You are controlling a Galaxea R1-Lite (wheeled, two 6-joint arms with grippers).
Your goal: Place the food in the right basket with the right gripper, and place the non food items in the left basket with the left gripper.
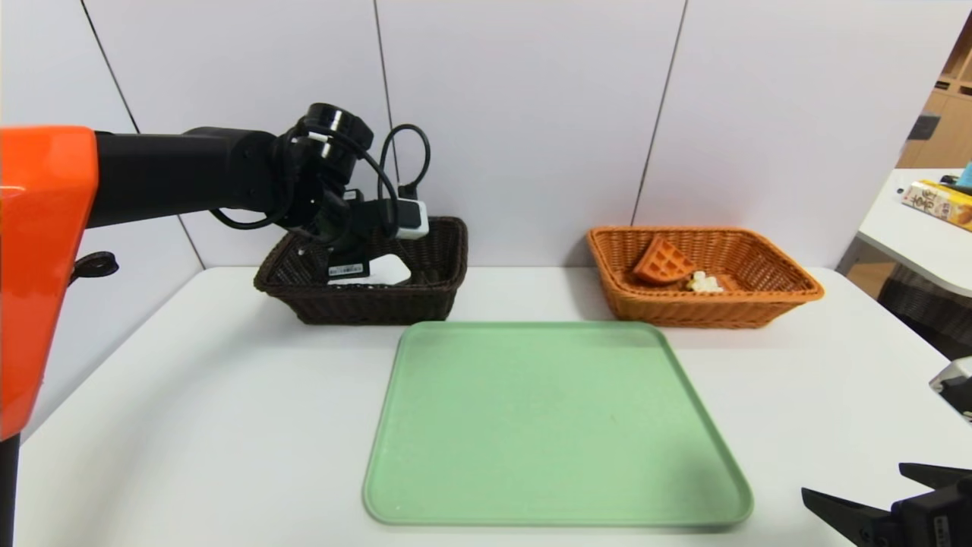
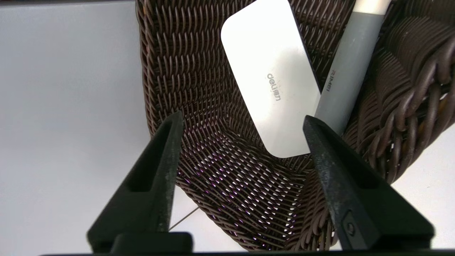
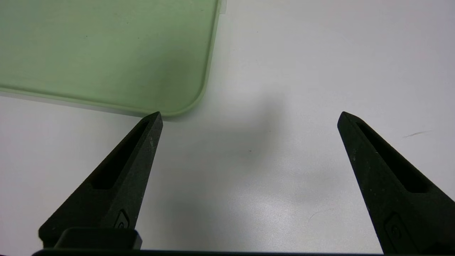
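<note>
My left gripper [image 2: 242,119] hangs open over the dark brown left basket [image 1: 433,292] at the back left, with nothing between its fingers. Inside that basket lie a flat white "deli" case [image 2: 272,78] and a grey "RIMEI" pen [image 2: 346,81] along one wall; the case [image 1: 383,268] shows white in the head view. The orange right basket [image 1: 790,292] holds a waffle piece [image 1: 663,262] and a small white food item [image 1: 705,282]. My right gripper [image 1: 854,480] rests open and empty low over the table at the front right, beside the tray's corner [image 3: 170,103].
A pale green tray [image 1: 554,425] with nothing on it lies mid-table between me and the baskets. The white table [image 1: 190,425] ends at a wall behind the baskets. A second table with a box [image 1: 938,201] stands off to the right.
</note>
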